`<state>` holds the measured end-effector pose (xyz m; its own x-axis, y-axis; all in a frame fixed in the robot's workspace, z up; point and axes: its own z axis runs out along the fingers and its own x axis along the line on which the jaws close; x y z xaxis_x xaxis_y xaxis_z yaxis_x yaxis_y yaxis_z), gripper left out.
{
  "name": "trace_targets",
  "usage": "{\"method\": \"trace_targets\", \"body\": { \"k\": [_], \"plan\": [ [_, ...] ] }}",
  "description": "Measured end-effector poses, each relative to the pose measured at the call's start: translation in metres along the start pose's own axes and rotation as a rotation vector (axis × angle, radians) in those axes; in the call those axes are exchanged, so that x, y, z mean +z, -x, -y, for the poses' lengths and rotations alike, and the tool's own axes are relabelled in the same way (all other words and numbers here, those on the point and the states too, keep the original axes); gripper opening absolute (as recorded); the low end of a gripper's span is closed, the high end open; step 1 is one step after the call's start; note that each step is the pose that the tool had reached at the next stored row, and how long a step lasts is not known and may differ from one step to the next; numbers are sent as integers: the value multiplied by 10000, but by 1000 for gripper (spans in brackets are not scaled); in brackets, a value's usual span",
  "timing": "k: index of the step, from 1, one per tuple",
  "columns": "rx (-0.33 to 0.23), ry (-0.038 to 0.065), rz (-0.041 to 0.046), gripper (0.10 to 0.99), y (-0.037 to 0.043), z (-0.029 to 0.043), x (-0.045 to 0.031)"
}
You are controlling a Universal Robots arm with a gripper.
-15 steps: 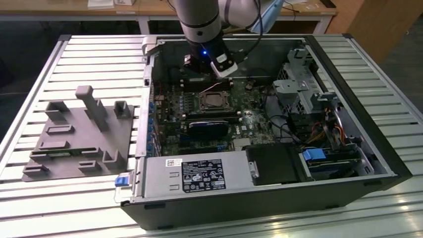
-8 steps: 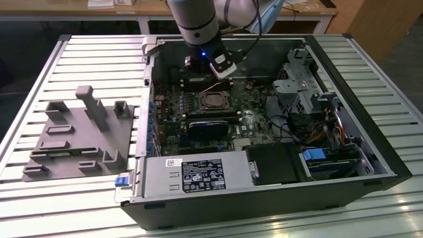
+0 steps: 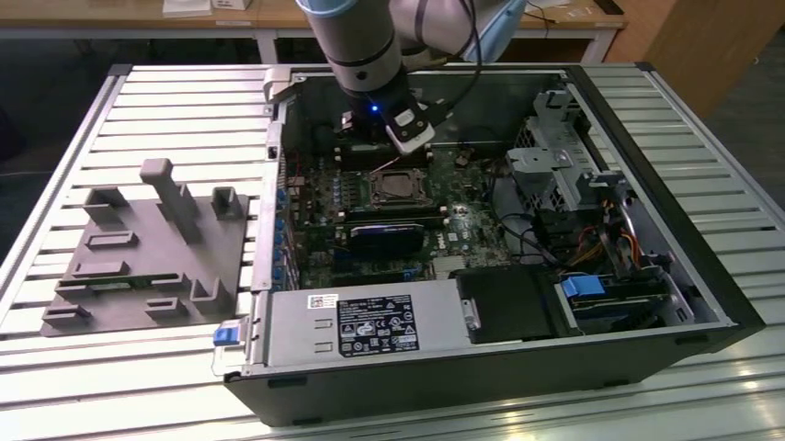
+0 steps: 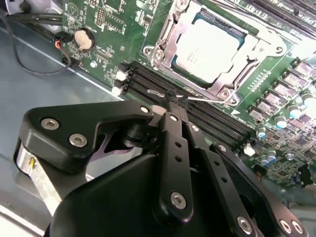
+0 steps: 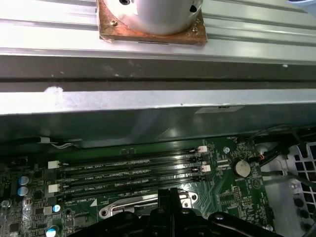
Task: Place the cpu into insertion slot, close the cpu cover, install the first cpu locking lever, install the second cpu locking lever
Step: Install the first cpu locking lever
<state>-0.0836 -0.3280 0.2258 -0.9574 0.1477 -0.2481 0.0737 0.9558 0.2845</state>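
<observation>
The cpu [image 4: 210, 47], a silver-topped square, lies in the insertion slot [image 4: 225, 92] on the green motherboard; in the exterior view the cpu [image 3: 395, 187] is mid-board. The cpu cover [image 4: 164, 49], a silvery frame, lies flat around the chip. A thin wire locking lever [image 4: 210, 98] runs along the socket's edge beside the memory slots. My gripper [image 4: 175, 102] is shut, its black fingertips pressed together right at this lever's bent end. I cannot tell whether the tips pinch the wire or only touch it. From outside, the gripper [image 3: 371, 147] hangs just behind the socket.
Black memory slots [image 5: 128, 170] run between the socket and the case wall [image 5: 148, 98]. A black heatsink block [image 3: 388, 237] sits in front of the socket. Drive cage [image 3: 558, 170] and cables are on the exterior view's right. A grey fixture [image 3: 147, 248] stands on the slatted table outside the case.
</observation>
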Motion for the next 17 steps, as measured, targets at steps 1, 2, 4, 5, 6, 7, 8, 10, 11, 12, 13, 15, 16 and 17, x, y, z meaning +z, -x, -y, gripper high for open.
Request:
{"method": "trace_targets", "body": {
  "k": [1, 2, 4, 5, 6, 7, 8, 10, 11, 12, 13, 15, 16, 17],
  "plan": [
    [73, -23, 23, 106, -2, 2, 7],
    [155, -47, 49, 106, -4, 4, 13],
    [354, -103, 110, 106, -7, 8, 25],
    [467, -132, 144, 106, -8, 9, 31],
    [555, -155, 171, 106, -11, 10, 39],
    [598, -169, 183, 106, -13, 9, 47],
    [620, -174, 190, 106, -16, 5, 56],
    [631, -185, 196, 106, -23, -7, 77],
    [629, -194, 197, 106, -27, -16, 89],
    [625, -206, 199, 106, -31, -26, 100],
    [621, -222, 201, 106, -35, -36, 111],
    [612, -253, 205, 106, -43, -61, 132],
    [609, -269, 206, 106, -47, -74, 141],
    [607, -280, 208, 106, -50, -85, 149]
  ]
}}
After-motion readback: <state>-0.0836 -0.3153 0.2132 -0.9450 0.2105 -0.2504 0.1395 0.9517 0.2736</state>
